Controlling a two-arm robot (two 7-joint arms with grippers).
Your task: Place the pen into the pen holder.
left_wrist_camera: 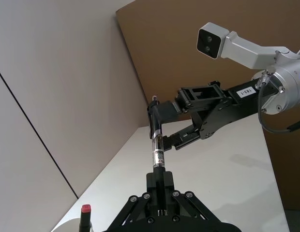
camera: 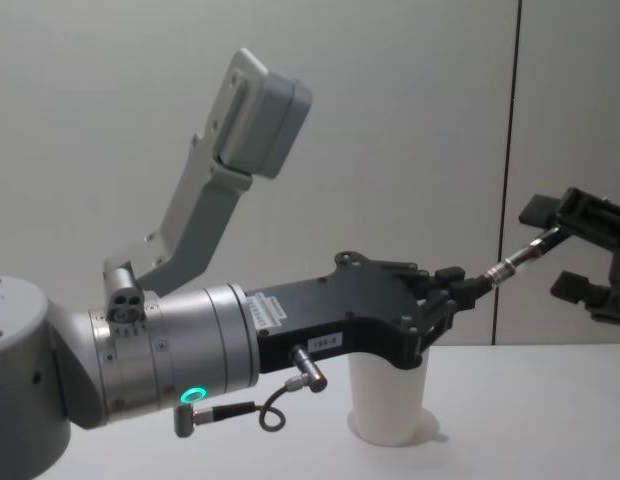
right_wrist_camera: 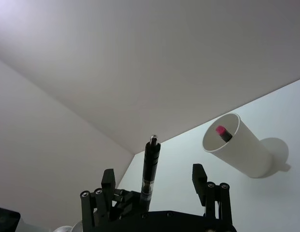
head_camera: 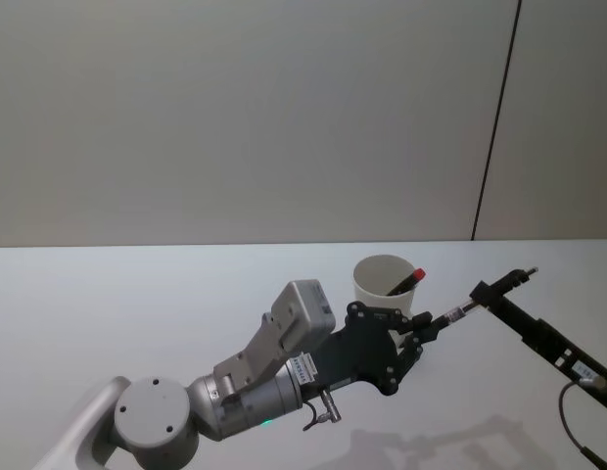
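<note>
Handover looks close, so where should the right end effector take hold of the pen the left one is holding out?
Probably the pen by its free far end, closing across the slim barrel. The left end effector clamps the near end, and the open right end effector straddles that tip.

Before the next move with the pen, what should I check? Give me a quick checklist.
1. Left gripper grip on the slim black and clear pen: ok, shut on one end.
2. Right gripper released: ok, its fingers stand apart.
3. Right gripper out of the pen's way: not ok, the pen's far end lies between its open fingers.
4. Plain white tapered paper cup upright on the white table: ok.
5. Room in the cup: ok, a single red-capped pen leans inside.
6. Pen lined up over the cup: not ok, it points away from the cup, toward the right gripper.
</note>
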